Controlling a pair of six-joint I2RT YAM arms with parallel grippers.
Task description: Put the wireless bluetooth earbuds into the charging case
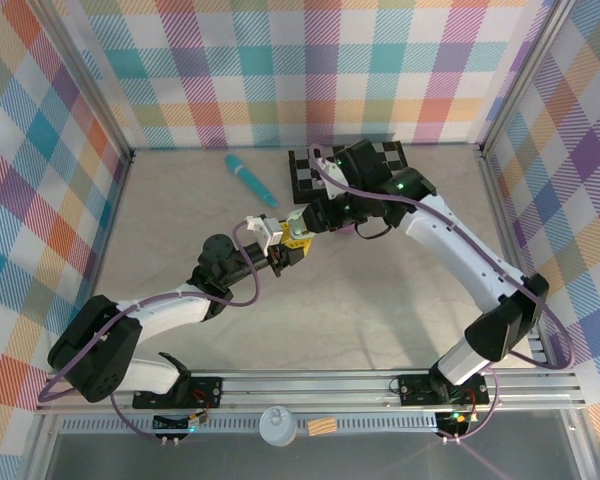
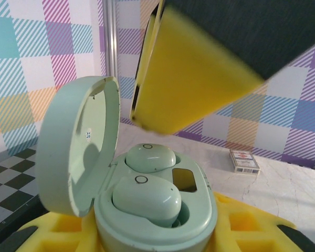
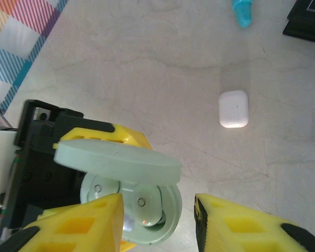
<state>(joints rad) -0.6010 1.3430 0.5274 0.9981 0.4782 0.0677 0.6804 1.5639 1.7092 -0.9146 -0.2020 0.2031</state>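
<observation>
Jaws of the left gripper (image 1: 280, 253) clenched the mint charging case (image 2: 157, 226), its lid (image 2: 79, 147) open and both earbuds (image 2: 147, 197) seated inside. Jaws of the right gripper (image 3: 157, 220) stood parted above it, at its two o'clock in the top view.

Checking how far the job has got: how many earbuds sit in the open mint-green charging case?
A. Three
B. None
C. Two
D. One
C: the left wrist view shows one earbud in the near well and a second earbud behind it, both inside the open charging case.
</observation>
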